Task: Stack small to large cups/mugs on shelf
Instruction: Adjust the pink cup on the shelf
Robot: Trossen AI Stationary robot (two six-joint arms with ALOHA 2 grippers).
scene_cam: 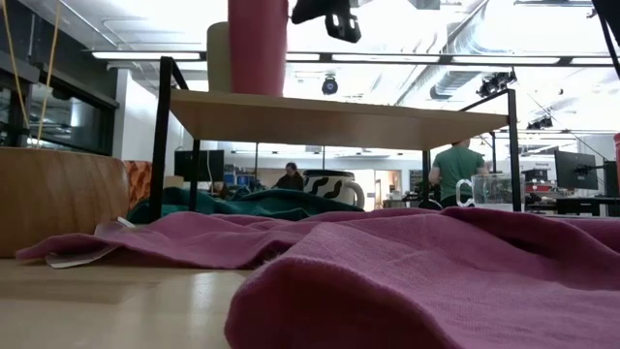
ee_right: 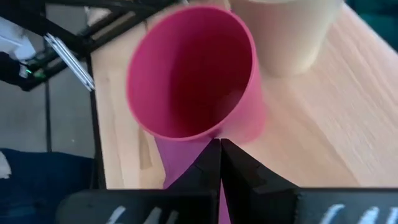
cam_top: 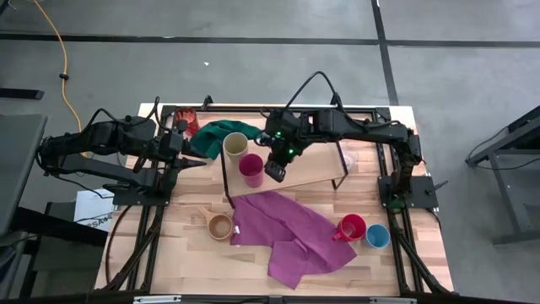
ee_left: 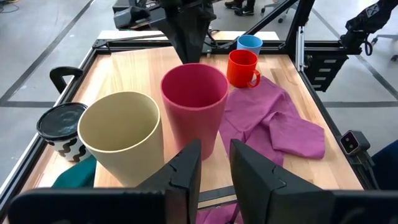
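On the left end of the shelf (cam_top: 316, 169) two cups stand upright side by side: a cream cup (cam_top: 235, 146) and a magenta cup (cam_top: 251, 169). My right gripper (ee_right: 219, 155) is shut and hangs slanting down just beside the magenta cup's rim (ee_right: 193, 81), above the shelf and clear of the cup in the low view (scene_cam: 329, 15). My left gripper (ee_left: 214, 171) waits open at the table's left, pointing at both cups with nothing between its fingers. A striped mug (ee_left: 62, 127) stands on the table beside the green cloth.
A purple cloth (cam_top: 287, 232) lies spread in front of the shelf. On the table stand a tan wooden cup (cam_top: 220, 225), a red mug (cam_top: 350, 228) and a blue cup (cam_top: 377, 236). A green cloth (cam_top: 215, 135) and a translucent red cup (cam_top: 187, 118) are at the far left; a clear glass (scene_cam: 481, 191) stands right.
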